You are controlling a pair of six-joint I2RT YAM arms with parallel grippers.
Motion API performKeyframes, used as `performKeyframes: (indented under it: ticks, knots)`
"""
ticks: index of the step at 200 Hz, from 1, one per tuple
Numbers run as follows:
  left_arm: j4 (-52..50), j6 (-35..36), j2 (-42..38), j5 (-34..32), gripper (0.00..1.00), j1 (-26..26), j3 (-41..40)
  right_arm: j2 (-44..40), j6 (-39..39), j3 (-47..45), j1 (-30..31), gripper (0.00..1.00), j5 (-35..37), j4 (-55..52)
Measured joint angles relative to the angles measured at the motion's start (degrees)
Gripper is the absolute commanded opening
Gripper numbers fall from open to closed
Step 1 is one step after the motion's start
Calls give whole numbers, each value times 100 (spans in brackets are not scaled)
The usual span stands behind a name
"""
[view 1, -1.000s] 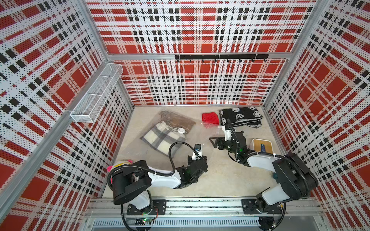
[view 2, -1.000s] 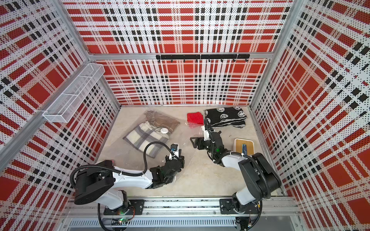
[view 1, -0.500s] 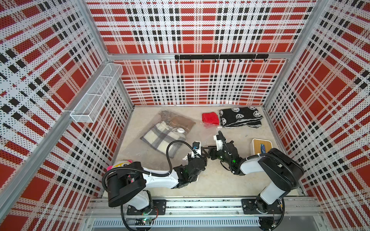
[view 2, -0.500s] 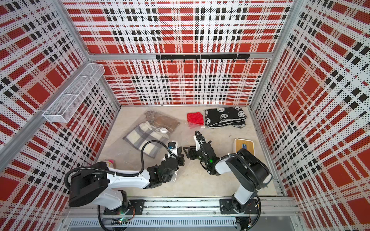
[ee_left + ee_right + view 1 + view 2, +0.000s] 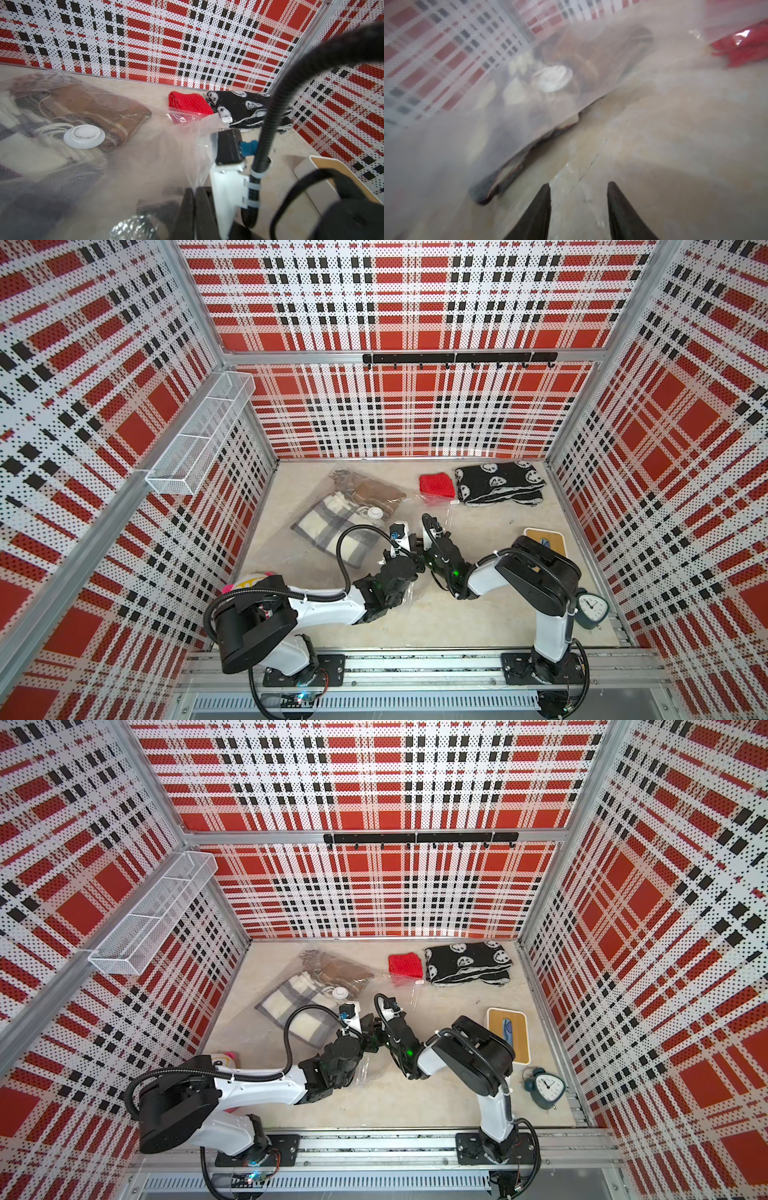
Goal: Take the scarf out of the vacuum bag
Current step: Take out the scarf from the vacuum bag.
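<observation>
Fixed high on the left wall: a white wire-mesh basket [image 5: 199, 435], no part in the job. Just right of it, spread over the back left of the beige tabletop [image 5: 478, 614]: the large clear, crinkly plastic vacuum bag [image 5: 286, 556], with a round white valve [image 5: 375, 512] on its face. Packed inside and not yet out: a grey-and-cream checked scarf [image 5: 328, 531] and, behind it, a brown fringed scarf [image 5: 376, 493].

At the bag's near right edge: the left gripper [image 5: 194, 188], jaws pressed together on a lifted fold of the film. Facing it from the right: the right gripper [image 5: 579, 184], jaws partway apart, with nothing between them but blurred film and tabletop.

Farther right, along the back wall: a red knitted cloth [image 5: 436, 485], its near edge under clear film, then a black-and-white patterned scarf [image 5: 498, 485]. Nearer the front: a white box with a wooden top [image 5: 544, 541] and a small blue alarm clock [image 5: 592, 608].

Judged early in the task: bag edge pinched and raised, second gripper poised at the mouth. Impossible to tell whether the zip seal is parted. Left to do: spread the opening, reach in, draw a scarf clear.
</observation>
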Motion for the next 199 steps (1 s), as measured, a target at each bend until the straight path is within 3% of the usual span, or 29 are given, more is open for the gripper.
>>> performKeyframes:
  ticks: [59,101,142,199]
  knots:
    - [-4,131,-627,-59,0,-31,-68,654,109,1182,-85,65,435,-391]
    - [2,236,-1012,-105,0,-31,-177,1167,439,2118,-151,67,704,-584]
    - [-9,240,-1029,-50,0,-24,-348,1567,826,2656,-232,78,949,-802]
    - [103,251,-962,367,0,166,-356,1698,1213,2715,-254,79,1067,-697]
